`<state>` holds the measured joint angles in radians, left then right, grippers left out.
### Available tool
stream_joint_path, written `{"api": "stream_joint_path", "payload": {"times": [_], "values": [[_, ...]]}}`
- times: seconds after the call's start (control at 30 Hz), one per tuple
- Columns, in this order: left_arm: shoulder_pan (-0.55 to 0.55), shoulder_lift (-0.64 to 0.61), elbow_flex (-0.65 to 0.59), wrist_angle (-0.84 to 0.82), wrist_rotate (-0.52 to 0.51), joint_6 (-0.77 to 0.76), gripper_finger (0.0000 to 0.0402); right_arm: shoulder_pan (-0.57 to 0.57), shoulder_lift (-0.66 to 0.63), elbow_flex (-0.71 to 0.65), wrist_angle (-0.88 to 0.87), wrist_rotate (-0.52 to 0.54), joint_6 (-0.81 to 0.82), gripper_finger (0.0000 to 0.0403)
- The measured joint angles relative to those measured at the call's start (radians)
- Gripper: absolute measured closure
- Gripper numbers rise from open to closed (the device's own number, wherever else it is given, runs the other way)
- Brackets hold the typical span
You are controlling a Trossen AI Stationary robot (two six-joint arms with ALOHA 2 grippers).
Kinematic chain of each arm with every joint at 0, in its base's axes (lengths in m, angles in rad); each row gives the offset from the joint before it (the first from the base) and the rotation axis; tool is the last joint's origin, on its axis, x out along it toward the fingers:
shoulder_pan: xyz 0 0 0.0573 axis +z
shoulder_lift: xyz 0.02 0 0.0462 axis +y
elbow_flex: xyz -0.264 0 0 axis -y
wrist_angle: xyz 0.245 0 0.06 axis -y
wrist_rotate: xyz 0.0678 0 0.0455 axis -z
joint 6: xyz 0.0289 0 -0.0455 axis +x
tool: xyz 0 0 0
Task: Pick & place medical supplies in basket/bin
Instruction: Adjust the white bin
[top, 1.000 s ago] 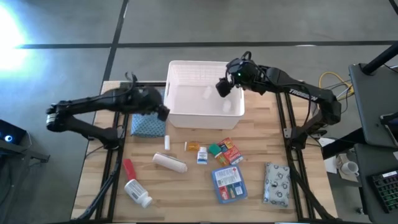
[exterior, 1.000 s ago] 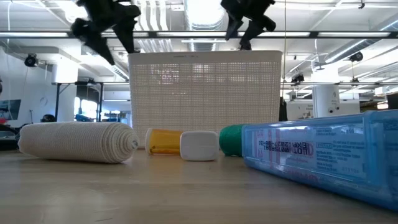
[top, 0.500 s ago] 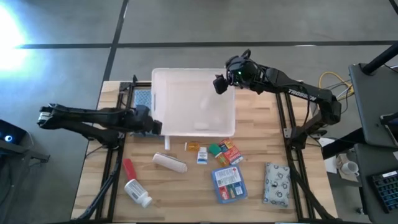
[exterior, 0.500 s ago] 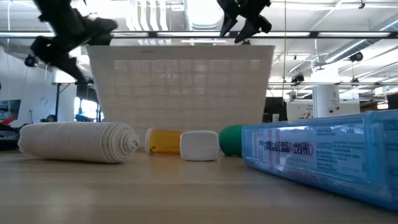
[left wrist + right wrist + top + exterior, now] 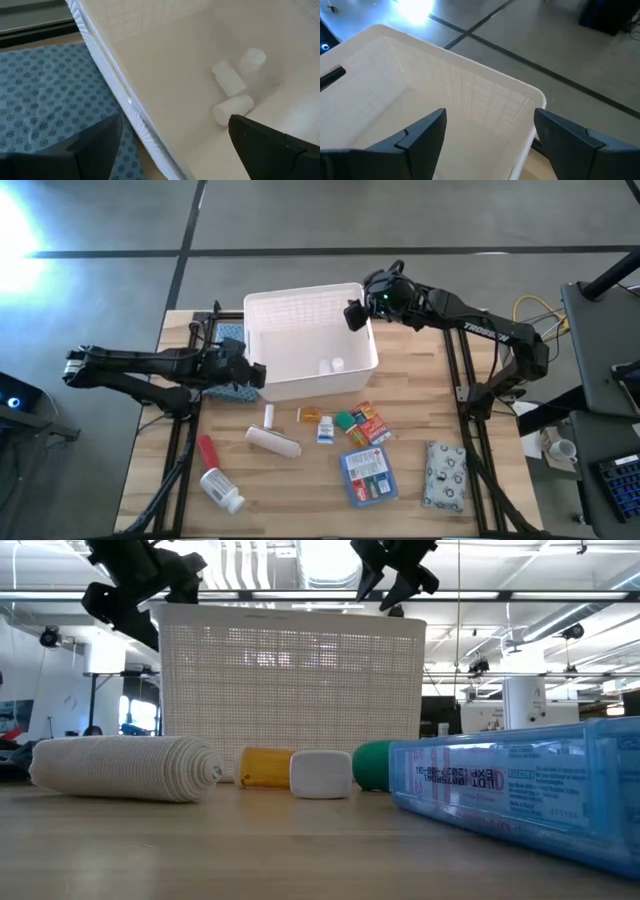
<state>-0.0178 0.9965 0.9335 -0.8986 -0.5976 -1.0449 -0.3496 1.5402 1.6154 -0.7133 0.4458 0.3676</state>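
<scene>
The left hand (image 5: 252,373) is seen at the nine o'clock side of the basket (image 5: 300,310), its fingers spread apart on either side of the basket's left rim, with the blue cloth (image 5: 226,385) lying beneath it on the bench (image 5: 410,420). In the left wrist view the rim (image 5: 125,107) passes between the two dark fingers (image 5: 95,150), and three small white items (image 5: 232,92) lie together on the basket floor. The basket stands toward twelve o'clock on the bench. At its one o'clock corner the right hand (image 5: 354,316) is held over the rim, fingers spread apart and nothing between them. The remaining supplies lie toward six o'clock of the basket: a red tube (image 5: 207,450) and a white pill bottle (image 5: 221,489) at seven o'clock, a white roll (image 5: 273,442) next to them, small coloured boxes (image 5: 355,423) near the middle, a flat blue pack (image 5: 368,476) below those, and a patterned pouch (image 5: 445,475) at five o'clock, well apart from the basket. In the low view the roll (image 5: 125,768), an amber vial with a white cap (image 5: 295,769) and the blue pack (image 5: 520,790) are seen in front of the basket wall (image 5: 295,680).
</scene>
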Motion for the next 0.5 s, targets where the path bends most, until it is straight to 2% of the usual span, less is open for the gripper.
{"api": "stream_joint_path", "payload": {"times": [0.23,0.5], "values": [[0.036,-0.029,0.000,0.188,-0.023,0.149,0.0061,0.000,0.000,0.000,-0.024,0.000,0.000,0.0114],[0.182,-0.006,-0.018,0.323,0.086,0.274,0.0061,0.000,0.000,0.000,-0.048,0.001,-0.016,0.0115]]}}
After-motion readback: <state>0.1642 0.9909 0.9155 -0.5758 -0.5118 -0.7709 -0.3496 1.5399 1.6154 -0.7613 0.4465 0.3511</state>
